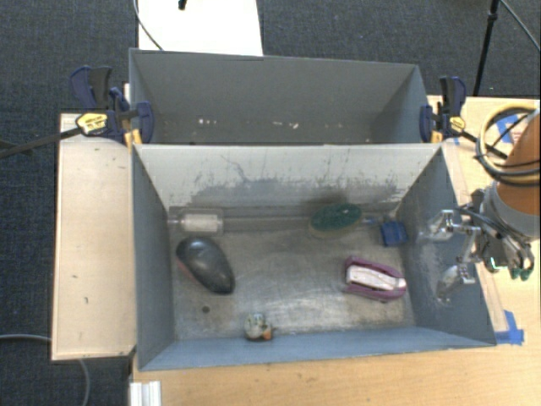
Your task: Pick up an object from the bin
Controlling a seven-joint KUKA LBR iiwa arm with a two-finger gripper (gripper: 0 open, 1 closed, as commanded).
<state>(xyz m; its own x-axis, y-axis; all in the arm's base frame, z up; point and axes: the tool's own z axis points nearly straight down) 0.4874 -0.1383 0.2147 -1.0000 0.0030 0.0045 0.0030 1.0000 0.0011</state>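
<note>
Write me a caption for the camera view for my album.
The robot's tool hangs by the right wall of the grey metal bin, near a flat purple-and-white packet and a small blue block.

bin [287,288] centre open, mouse [205,265] left, case [374,279] right

Your arm wears a rounded orange cover [526,163] at the wrist, with black cables [497,155] looped around it. You see a silver metal gripper [448,252] on a dark mount carrying small green bits [507,266].
</note>
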